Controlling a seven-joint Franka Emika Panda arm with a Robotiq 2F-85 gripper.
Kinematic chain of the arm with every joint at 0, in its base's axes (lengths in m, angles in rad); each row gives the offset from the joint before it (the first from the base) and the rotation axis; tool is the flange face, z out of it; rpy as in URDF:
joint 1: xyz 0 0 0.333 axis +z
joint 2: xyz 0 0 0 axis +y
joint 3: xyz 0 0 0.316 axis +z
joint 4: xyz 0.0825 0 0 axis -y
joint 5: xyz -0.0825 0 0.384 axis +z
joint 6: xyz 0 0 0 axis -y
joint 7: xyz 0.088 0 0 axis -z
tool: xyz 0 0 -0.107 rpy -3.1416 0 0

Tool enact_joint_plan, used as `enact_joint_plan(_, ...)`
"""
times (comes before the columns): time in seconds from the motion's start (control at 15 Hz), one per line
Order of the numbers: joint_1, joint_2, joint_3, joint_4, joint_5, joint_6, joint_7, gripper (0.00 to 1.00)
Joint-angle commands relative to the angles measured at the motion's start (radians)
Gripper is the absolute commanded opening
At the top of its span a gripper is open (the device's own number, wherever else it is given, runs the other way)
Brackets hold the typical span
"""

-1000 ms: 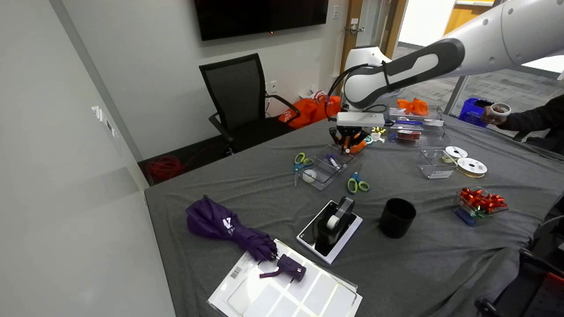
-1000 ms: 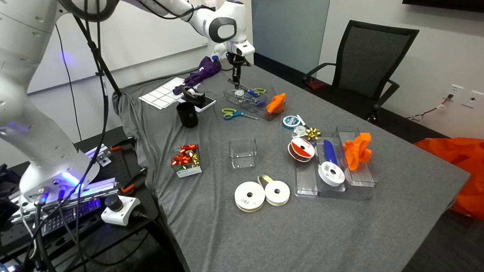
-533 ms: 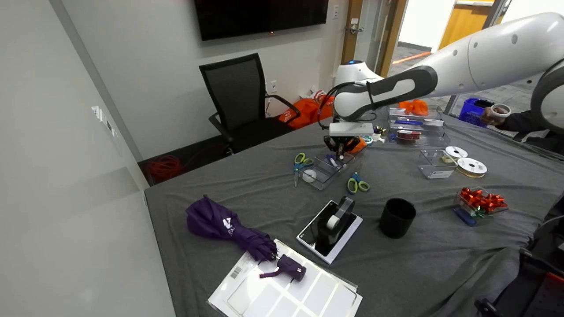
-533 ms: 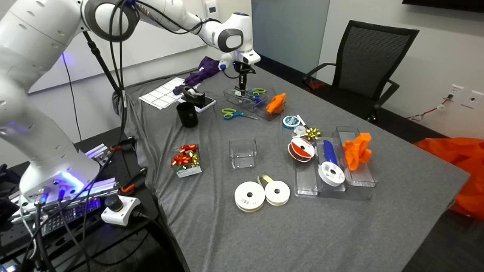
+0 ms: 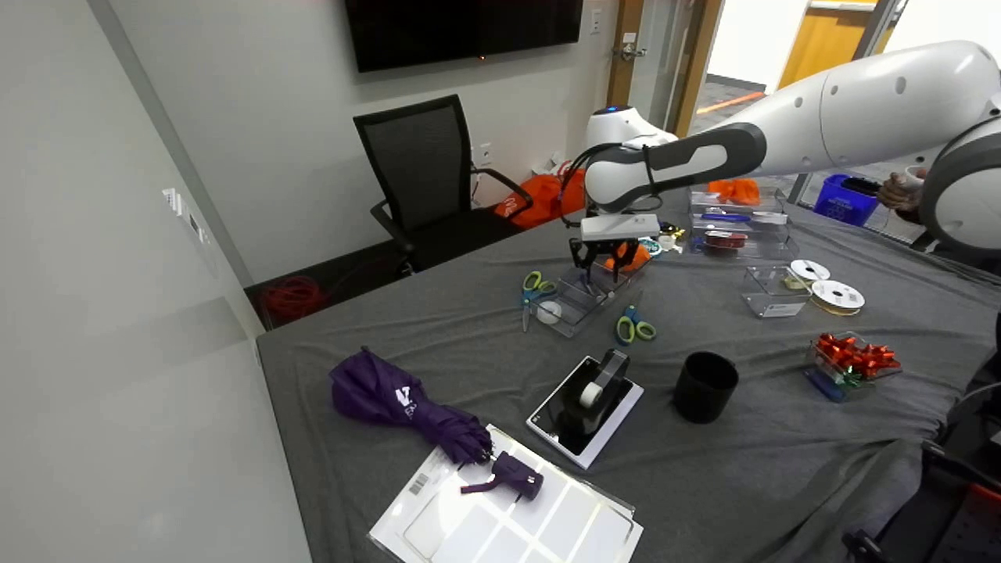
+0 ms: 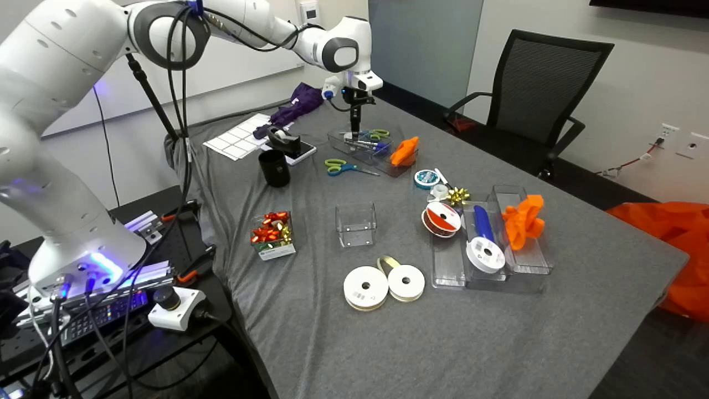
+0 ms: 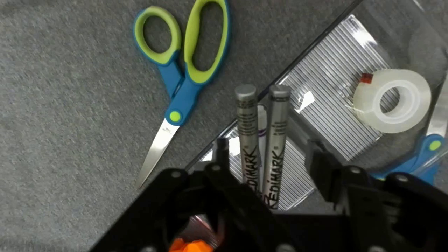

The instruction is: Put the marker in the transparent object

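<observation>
Two silver markers (image 7: 249,140), one white marker (image 7: 261,120) between, in a clear tray (image 7: 332,87), wrist-view centre, long axes near frame-vertical, flat ends topmost; gripper (image 7: 267,154), fingers apart; two scissors (image 7: 183,98), one tape roll (image 7: 407,99).

Both exterior views look slantwise down from well away, sharing the black two-fingered hand (image 5: 602,278) and the gray cloth-covered table (image 6: 471,338) below it; the wrist view faces steeply down past the hand, close over the table.
</observation>
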Motion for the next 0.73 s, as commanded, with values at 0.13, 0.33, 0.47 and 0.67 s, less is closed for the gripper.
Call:
enact_joint_plan(0.13,0.013,-0.117,0.009,-0.115,-0.017,-0.035,-0.15,1.0)
enact_joint_plan(0.33,0.033,-0.205,-0.015,-0.213,-0.067,-0.06,-0.194,1.0)
enact_joint_plan(0.47,0.032,-0.287,-0.016,-0.307,-0.104,-0.064,-0.241,1.0)
enact_joint_plan(0.67,0.02,-0.397,-0.018,-0.436,-0.155,-0.022,-0.313,1.0)
